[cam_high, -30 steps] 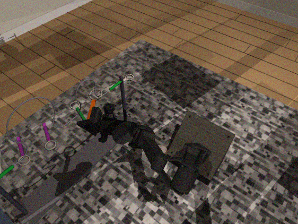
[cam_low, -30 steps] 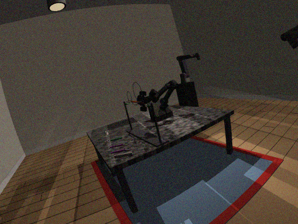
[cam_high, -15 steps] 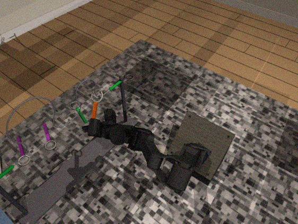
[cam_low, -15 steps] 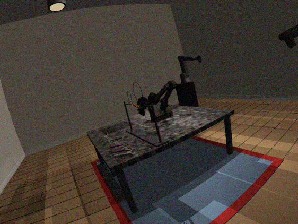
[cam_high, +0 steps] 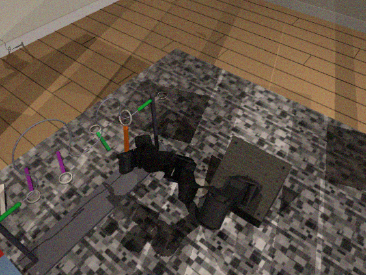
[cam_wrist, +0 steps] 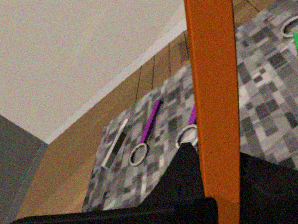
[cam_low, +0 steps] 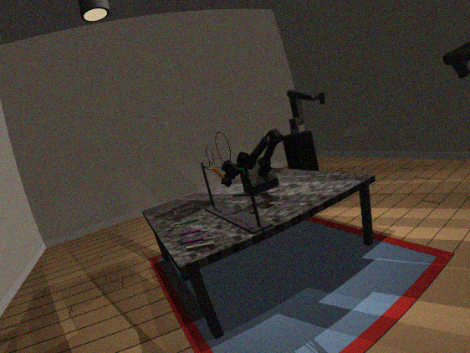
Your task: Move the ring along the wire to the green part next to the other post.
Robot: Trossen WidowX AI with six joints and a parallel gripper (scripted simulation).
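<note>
The orange handle stands up from my gripper, which is shut on it. The pale ring is at the handle's top; the thin grey wire appears to pass through it, but whether they touch cannot be told. The ring is a little off the far green part, on the side away from the far post. The wire bends in two tall loops towards the other green part by the near post. The ring is outside the wrist view.
A green-handled ring tool and two purple-handled ones lie on the table beyond the wire. A pale bar lies beside them. A grey base strip joins the posts. Another pale ring shows beyond the far post.
</note>
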